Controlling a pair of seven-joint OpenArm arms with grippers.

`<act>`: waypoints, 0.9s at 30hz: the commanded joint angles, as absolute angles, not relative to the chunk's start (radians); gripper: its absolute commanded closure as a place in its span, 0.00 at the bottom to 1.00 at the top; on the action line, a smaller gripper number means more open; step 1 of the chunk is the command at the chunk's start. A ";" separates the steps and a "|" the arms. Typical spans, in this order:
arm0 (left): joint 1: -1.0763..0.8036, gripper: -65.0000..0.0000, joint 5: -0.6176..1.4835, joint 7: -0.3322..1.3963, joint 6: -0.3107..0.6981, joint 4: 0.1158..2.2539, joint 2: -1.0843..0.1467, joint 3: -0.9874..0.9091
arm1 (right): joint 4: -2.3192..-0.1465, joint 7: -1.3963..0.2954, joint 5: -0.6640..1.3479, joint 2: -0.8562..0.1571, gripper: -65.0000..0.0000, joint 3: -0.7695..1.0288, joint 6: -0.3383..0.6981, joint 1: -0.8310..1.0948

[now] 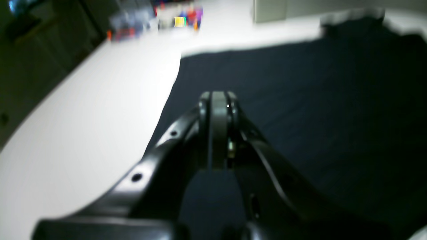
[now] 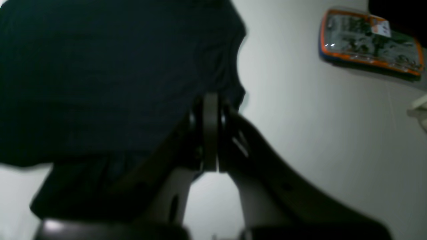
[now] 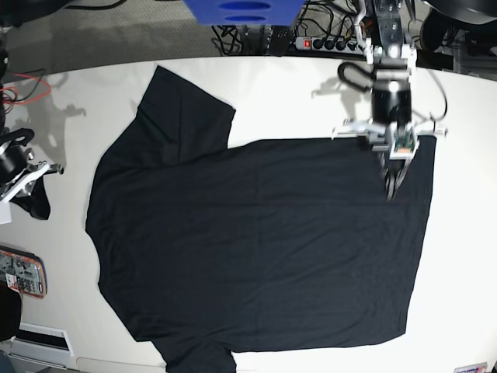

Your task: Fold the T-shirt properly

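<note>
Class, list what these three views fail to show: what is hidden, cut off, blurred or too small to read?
- Base view: the T-shirt runs off the bottom edge, so one sleeve is cut off.
- Base view: the right pincer is partly cut off at the left edge.
- Left wrist view: coloured items on the table are blurred beyond naming.
- Right wrist view: the orange-rimmed case has unreadable contents.
- The pale label: too small to read in the base view's bottom-right corner.

You have a white desk (image 3: 279,78) under everything, with an orange-rimmed case (image 3: 21,273) lying near its edge. Beyond the far edge, note a blue bin (image 3: 241,11) and a power strip (image 3: 330,43) among cables.
</note>
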State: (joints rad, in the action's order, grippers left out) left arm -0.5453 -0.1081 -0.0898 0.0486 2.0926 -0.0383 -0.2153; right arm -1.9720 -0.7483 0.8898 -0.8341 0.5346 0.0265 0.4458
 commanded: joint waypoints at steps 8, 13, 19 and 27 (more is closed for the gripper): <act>-0.481 1.00 -0.133 0.070 0.050 2.126 -0.208 -0.036 | -1.985 -0.746 0.794 -0.852 1.00 0.521 0.019 0.441; -0.371 1.00 -0.107 0.145 0.050 2.126 -0.205 -0.033 | -1.986 -0.746 0.797 -0.792 1.00 0.558 0.018 0.452; -0.251 1.00 0.120 0.346 0.079 2.127 -0.206 -0.039 | -1.986 -0.811 0.799 -0.788 1.00 0.604 0.015 0.450; -0.124 1.00 0.303 0.547 0.081 2.132 -0.208 -0.041 | -1.986 -0.928 1.003 -0.789 1.00 0.696 0.015 0.344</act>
State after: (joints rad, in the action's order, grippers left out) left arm -0.1329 0.2924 0.5690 0.0784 2.1094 -0.2054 -0.0376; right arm -1.9766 -0.9463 1.0058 -0.7624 0.6781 0.0151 0.3523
